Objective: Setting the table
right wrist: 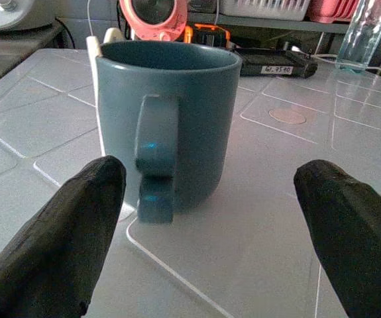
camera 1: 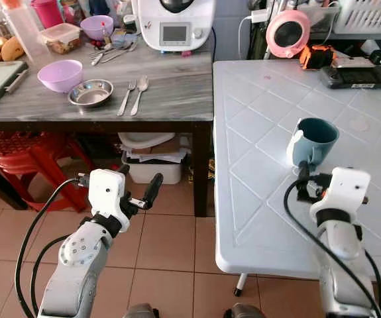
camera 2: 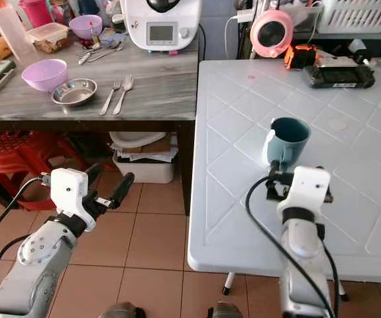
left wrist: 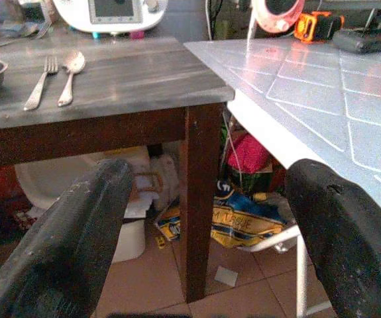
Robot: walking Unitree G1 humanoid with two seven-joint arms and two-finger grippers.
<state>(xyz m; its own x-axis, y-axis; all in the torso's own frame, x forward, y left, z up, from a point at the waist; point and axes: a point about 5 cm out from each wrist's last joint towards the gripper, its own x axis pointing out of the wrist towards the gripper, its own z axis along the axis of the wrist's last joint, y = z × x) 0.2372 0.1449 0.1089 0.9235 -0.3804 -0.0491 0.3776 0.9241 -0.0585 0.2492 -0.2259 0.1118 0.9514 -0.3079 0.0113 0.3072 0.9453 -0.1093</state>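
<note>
So the teal mug is standing upright on the white plastic table, nearer the table's left edge than its right and about midway front to back, handle turned toward the robot. The right gripper sits just short of the mug, fingers spread wide apart, nothing between them and not touching the mug; in the right wrist view the handle lines up roughly with the gap between the two fingers.

The left gripper hangs out over the tiled floor, in front of the grey wooden counter and a little higher than its top, fingers open too and holding nothing.

On the counter, near its front edge, a fork and spoon lie side by side, with a steel bowl just to their left and a lilac bowl beside that. A white kitchen machine sits at the counter's back edge.

Along the table's far edge there's a pink round gadget and a black handheld device. A red plastic stool is tucked under the counter.
</note>
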